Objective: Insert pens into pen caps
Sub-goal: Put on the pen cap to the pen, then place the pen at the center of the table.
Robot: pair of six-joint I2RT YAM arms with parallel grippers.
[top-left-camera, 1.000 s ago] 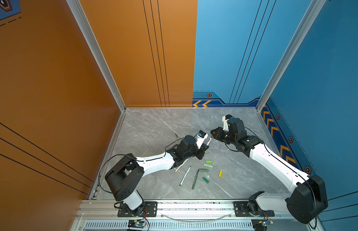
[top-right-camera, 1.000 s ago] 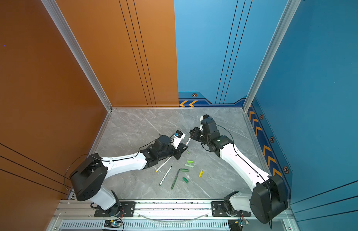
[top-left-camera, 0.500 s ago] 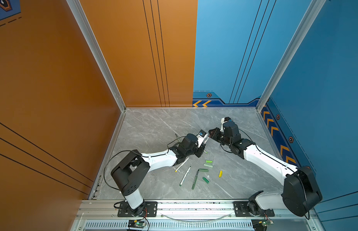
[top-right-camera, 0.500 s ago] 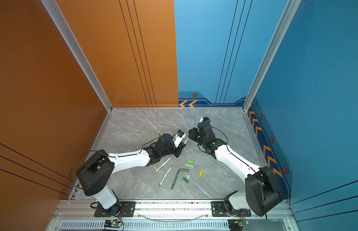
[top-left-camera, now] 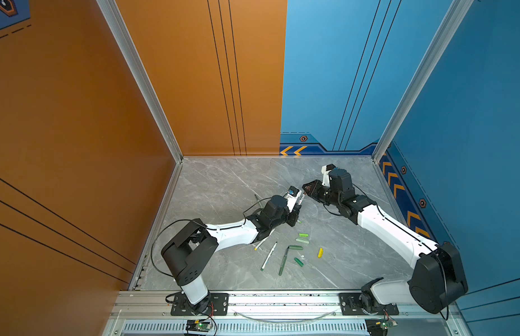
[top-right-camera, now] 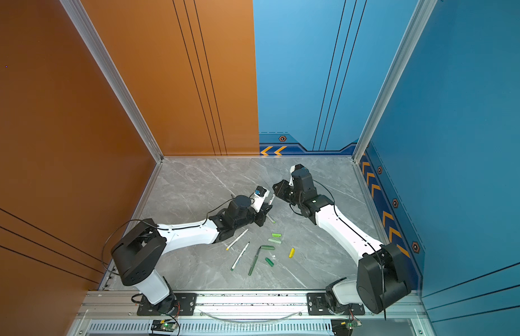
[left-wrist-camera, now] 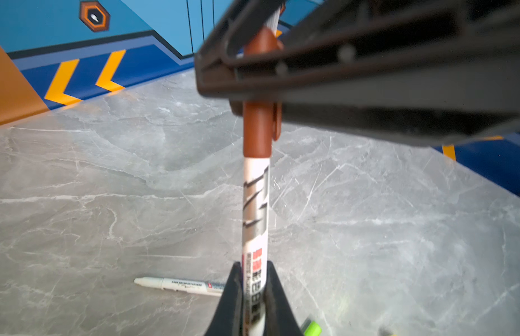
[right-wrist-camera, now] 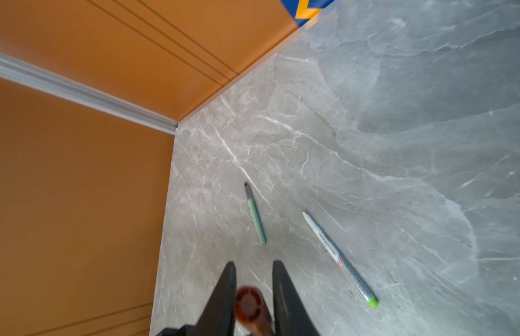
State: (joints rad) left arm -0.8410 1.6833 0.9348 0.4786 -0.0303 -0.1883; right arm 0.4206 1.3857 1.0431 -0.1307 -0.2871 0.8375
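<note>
Two black-and-white robot arms meet above a grey marble tabletop (top-left-camera: pixel 224 189), inside a booth with orange and blue walls.

The left hand (left-wrist-camera: pixel 253 264) is clamped tight on the white barrel of a brown-ended pen (left-wrist-camera: pixel 254 209). It holds the pen off the tabletop, pointed toward the right arm. A brown cap (left-wrist-camera: pixel 257 131) sits on the far end of that pen. The right hand (right-wrist-camera: pixel 254 261) brackets the brown cap with its jaws narrowly parted. Seen from the right wrist, the cap sits end-on between the two fingers, with a slim gap beside it.

Everything else lies flat on the tabletop. A sage-green pen (right-wrist-camera: pixel 256 218), its dark tip bare, lies beyond the left arm. Near it, below the left hand, is a white pen with a light green end (right-wrist-camera: pixel 337 256).

Both top views show the rest closer to the robot bases:
- A white pen with a yellow end (top-left-camera: pixel 263 241) lies partly under the left forearm.
- A white pen with a dark green end (top-left-camera: pixel 268 256) lies beside it.
- Next comes a dark green pen (top-left-camera: pixel 283 261), its upper end touching a dark green cap (top-left-camera: pixel 295 247).
- A bright green cap (top-left-camera: pixel 303 234) and a pale green cap (top-left-camera: pixel 302 240) lie side by side just above that.
- A second dark green cap (top-left-camera: pixel 298 261) lies just beside the dark green pen.
- A yellow cap (top-left-camera: pixel 320 252) lies apart, toward the right arm.
</note>
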